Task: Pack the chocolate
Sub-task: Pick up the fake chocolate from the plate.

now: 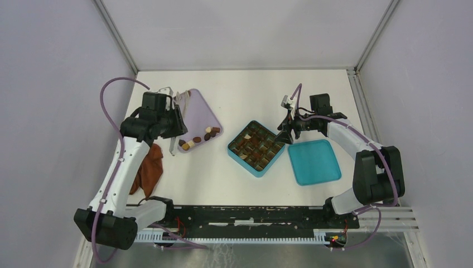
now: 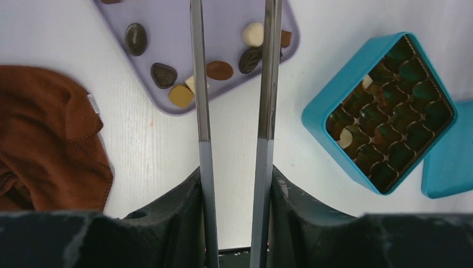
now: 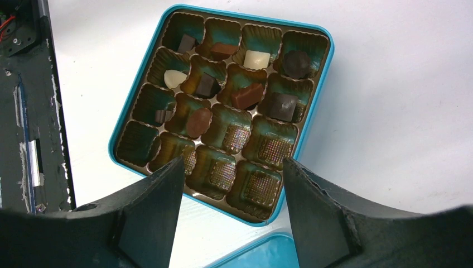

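Several loose pieces of chocolate (image 1: 198,138) (image 2: 219,70), dark, tan and cream, lie at the near end of the lilac tray (image 1: 199,109) (image 2: 167,22). My left gripper (image 1: 172,146) (image 2: 234,11) hangs high over that end. Its two long metal blades stand apart with nothing between them, and their tips run out of the top of the left wrist view. The teal box (image 1: 256,148) (image 3: 312,117) has several chocolates (image 3: 199,121) in its far cells; its near cells are bare. My right gripper (image 1: 283,135) (image 3: 233,162) hovers open over the box's right corner, holding nothing.
The teal lid (image 1: 314,162) (image 3: 251,254) lies flat to the right of the box. A reddish-brown cloth (image 1: 149,170) (image 2: 44,134) is crumpled by the left arm, near the tray. The black base rail (image 1: 240,215) runs along the table's near edge.
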Robot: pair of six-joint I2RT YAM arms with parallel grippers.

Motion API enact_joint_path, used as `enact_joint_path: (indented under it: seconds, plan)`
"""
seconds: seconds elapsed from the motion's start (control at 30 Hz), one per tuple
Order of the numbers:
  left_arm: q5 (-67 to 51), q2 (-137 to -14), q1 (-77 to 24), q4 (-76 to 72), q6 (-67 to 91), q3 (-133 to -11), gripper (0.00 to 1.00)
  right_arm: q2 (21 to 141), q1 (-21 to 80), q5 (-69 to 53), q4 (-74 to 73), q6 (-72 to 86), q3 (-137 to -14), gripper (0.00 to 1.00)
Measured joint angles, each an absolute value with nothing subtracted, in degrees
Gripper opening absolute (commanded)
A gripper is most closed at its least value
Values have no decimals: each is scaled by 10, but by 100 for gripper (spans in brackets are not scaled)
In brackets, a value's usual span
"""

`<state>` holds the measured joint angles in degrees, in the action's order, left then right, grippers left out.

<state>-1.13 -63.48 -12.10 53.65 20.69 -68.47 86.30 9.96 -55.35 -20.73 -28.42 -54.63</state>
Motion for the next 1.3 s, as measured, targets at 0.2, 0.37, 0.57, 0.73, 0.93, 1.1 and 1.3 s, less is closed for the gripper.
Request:
enact_joint_path:
  seconds: [0.2, 0.37, 0.57, 0.73, 0.93, 1.1, 1.3]
  plan:
    - [-18, -667, -51, 533, 187, -663, 44, 860, 100, -557, -211, -286, -546, 71]
    - [-27, -710, -2, 531, 168, -648, 44, 851, 100, -559, -211, -286, -546, 71]
    - [-51, -742, 31, 521, 164, -635, 43, 850, 100, -566, -215, -286, -546, 71]
    - [-74, -763, 32, 516, 164, -627, 44, 850, 100, -568, -216, -287, -546, 71]
    - [-76, -793, 32, 505, 164, -627, 44, 845, 100, -569, -217, -289, -546, 71]
    - [-75, -808, 33, 505, 164, -627, 44, 843, 100, -570, -218, -289, -546, 71]
    - [-66, -813, 32, 505, 164, -627, 45, 843, 100, -570, -218, -290, -546, 71]
